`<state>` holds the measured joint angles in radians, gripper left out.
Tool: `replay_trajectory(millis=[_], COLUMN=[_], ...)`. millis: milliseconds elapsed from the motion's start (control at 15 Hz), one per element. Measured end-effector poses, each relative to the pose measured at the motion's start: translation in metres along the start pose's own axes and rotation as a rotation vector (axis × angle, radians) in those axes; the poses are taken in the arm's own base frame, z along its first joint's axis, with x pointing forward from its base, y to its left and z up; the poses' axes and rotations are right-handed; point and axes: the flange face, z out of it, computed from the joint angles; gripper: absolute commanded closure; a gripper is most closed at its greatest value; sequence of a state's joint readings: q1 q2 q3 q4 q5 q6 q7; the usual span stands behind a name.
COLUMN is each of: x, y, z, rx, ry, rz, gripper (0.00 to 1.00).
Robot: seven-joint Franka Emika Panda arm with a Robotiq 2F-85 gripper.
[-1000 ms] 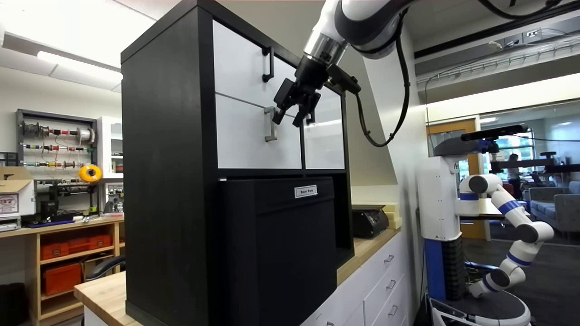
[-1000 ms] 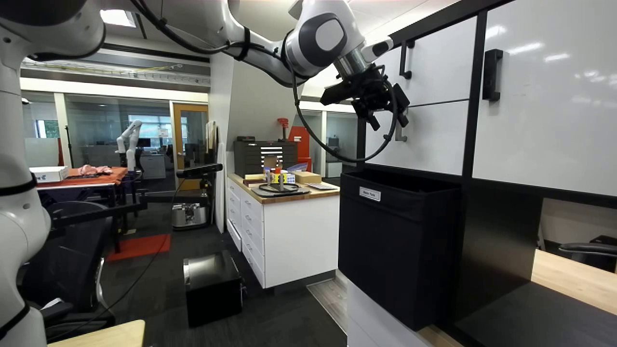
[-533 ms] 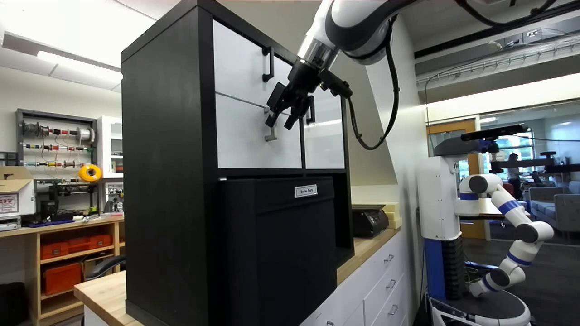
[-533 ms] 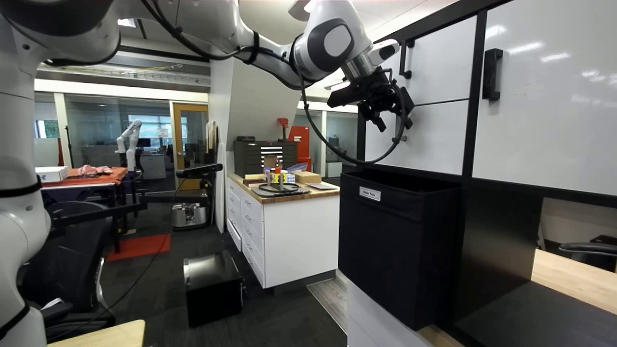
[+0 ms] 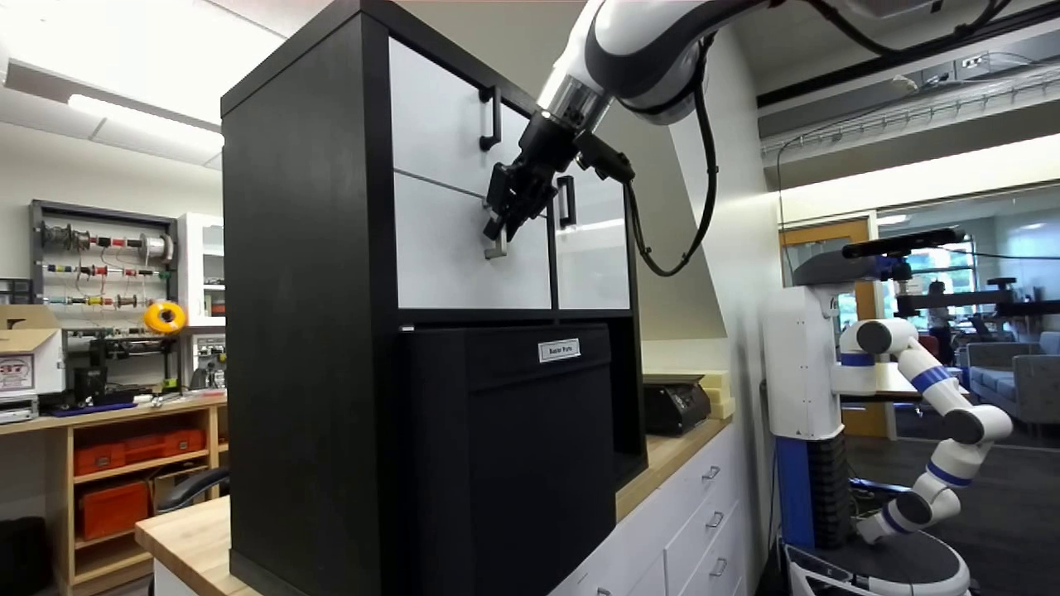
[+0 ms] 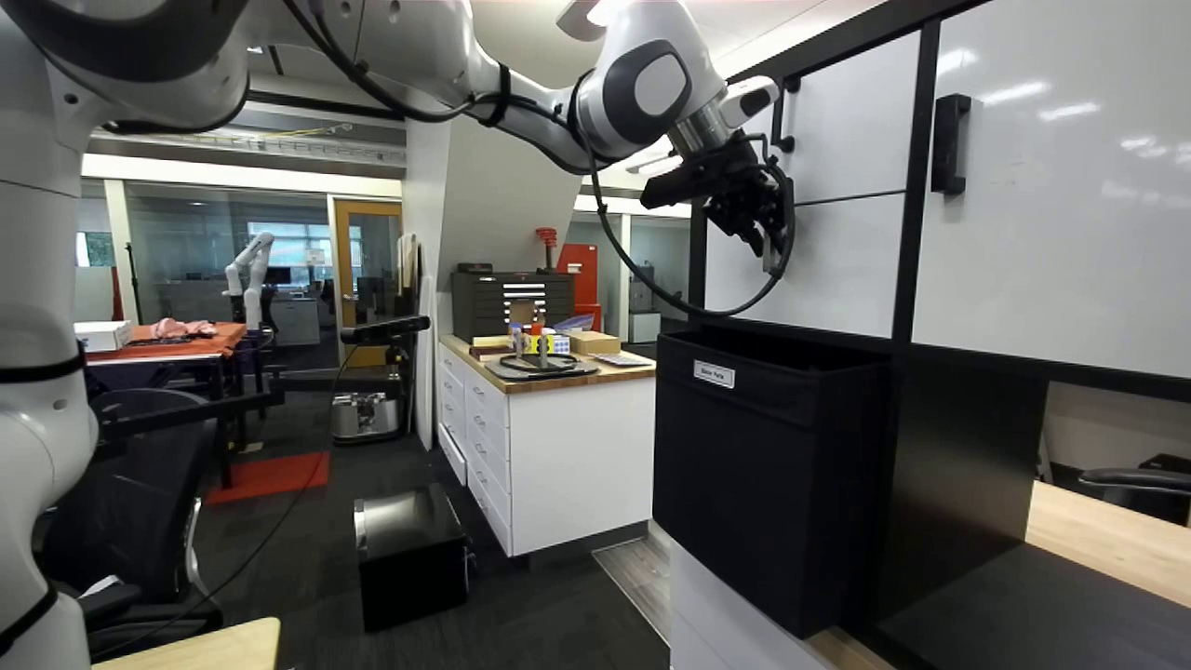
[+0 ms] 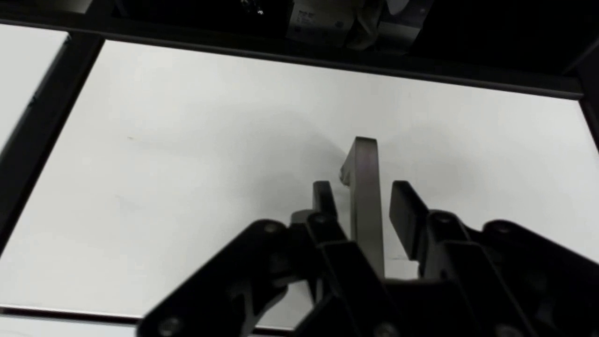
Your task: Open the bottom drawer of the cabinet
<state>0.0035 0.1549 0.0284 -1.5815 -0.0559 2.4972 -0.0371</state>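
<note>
The cabinet (image 5: 298,290) is black with white panels. Its bottom drawer (image 5: 447,257), a white front, looks flush with the frame, and a vertical silver-grey bar handle (image 7: 366,187) stands out from it. In both exterior views my gripper (image 5: 502,231) is at this handle, hiding much of it. The wrist view has the gripper (image 7: 362,196) straddling the bar, one of its black fingers (image 7: 406,217) on each side. A narrow gap shows between the bar and each finger, so the jaws are partly open and not clamped. The handle's near end is hidden behind the gripper.
Above is a white drawer front with a black handle (image 5: 494,120). Beside it, another white panel carries a black handle (image 5: 566,203). Below the drawer, a black fabric bin (image 5: 538,447) juts out from the cabinet. The arm's cable (image 6: 693,307) loops beneath the wrist.
My gripper has moved to the drawer's handle, leftward and slightly down in an exterior view. Its fingers have drawn closer together around the bar. The drawer front has not moved.
</note>
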Motion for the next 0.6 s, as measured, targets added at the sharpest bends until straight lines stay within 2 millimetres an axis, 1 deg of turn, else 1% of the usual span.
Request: replay_trajectory(millis=[67, 133, 267, 600], x=[0.0004, 0.0006, 0.0005, 0.0005], y=[0.0001, 0.0001, 0.0006, 0.0008], z=[0.0009, 0.0015, 0.0018, 0.0018], rx=[0.004, 0.006, 0.01, 0.012], ry=[0.001, 0.001, 0.0, 0.0], rz=[0.001, 0.001, 0.007, 0.011], gripper=[0.98, 0.98, 0.95, 0.95])
